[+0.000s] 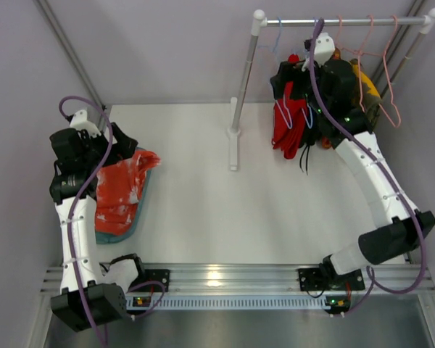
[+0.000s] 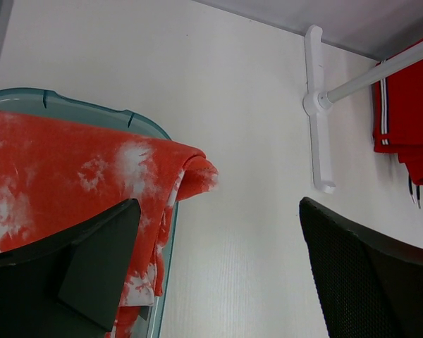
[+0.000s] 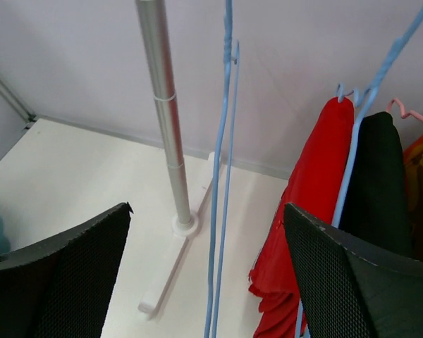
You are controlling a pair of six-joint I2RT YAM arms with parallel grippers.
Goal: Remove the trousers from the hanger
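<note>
The orange-red trousers with whitish blotches (image 1: 123, 185) lie draped over a teal bin (image 1: 123, 233) at the left; they also show in the left wrist view (image 2: 70, 162). My left gripper (image 2: 218, 211) is open and empty, above the bin's right edge. The bright red trousers (image 1: 288, 123) hang on a blue hanger (image 3: 352, 141) on the rack and show in the right wrist view (image 3: 310, 211). My right gripper (image 3: 206, 211) is open up at the rack, just left of the red trousers. An empty blue hanger (image 3: 222, 176) hangs between its fingers, not gripped.
The white rack has a top rail (image 1: 333, 22), a left post (image 1: 239, 94) and a foot (image 1: 233, 148) on the table. Pink hangers (image 1: 377, 65), a yellow garment (image 1: 366, 87) and a black garment (image 3: 377, 176) hang to the right of the red trousers. Walls enclose the table.
</note>
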